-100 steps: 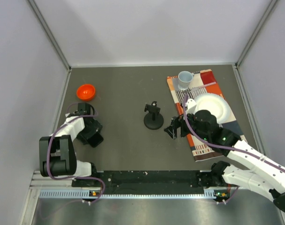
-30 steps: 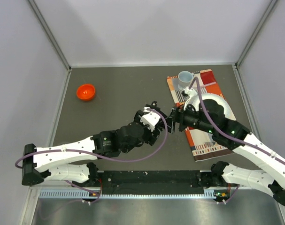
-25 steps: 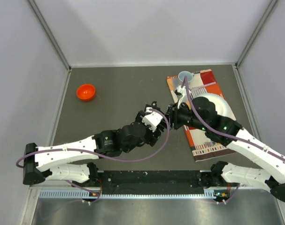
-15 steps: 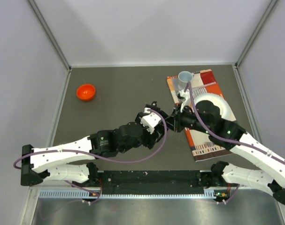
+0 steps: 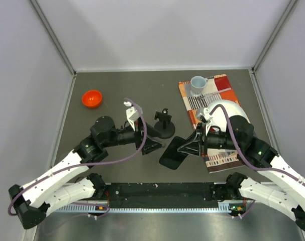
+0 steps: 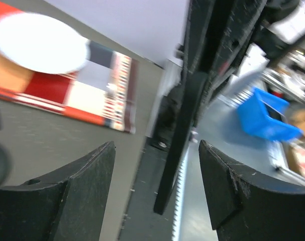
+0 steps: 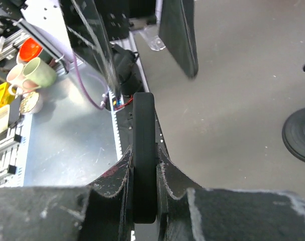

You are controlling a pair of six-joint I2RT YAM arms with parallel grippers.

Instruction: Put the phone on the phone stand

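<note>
You are looking down on a dark grey table (image 5: 122, 95) with both arms reaching in to the middle. On the right side lies a striped cloth (image 5: 218, 156). A white plate (image 5: 231, 111) sits on the cloth, and a cup (image 5: 197, 83) stands at its far end.

Your right gripper (image 5: 188, 146) is clamped on the phone (image 5: 171, 155). Its two fingers (image 7: 123, 173) press on the phone's flat sides, one on each side. The phone sticks out from the fingers toward the left arm, and it is tilted. Its low end is well clear of the table.

Your left gripper (image 5: 151, 145) is just beside the phone, a little to its left, and does not touch it. Its fingers (image 6: 72, 196) are wide apart, and nothing is between them.

The phone stand (image 5: 164, 128) stands upright on the table, just past the two grippers. The phone is near the stand but not on it.

A small orange bowl (image 5: 92, 98) sits well apart, at the far left.
</note>
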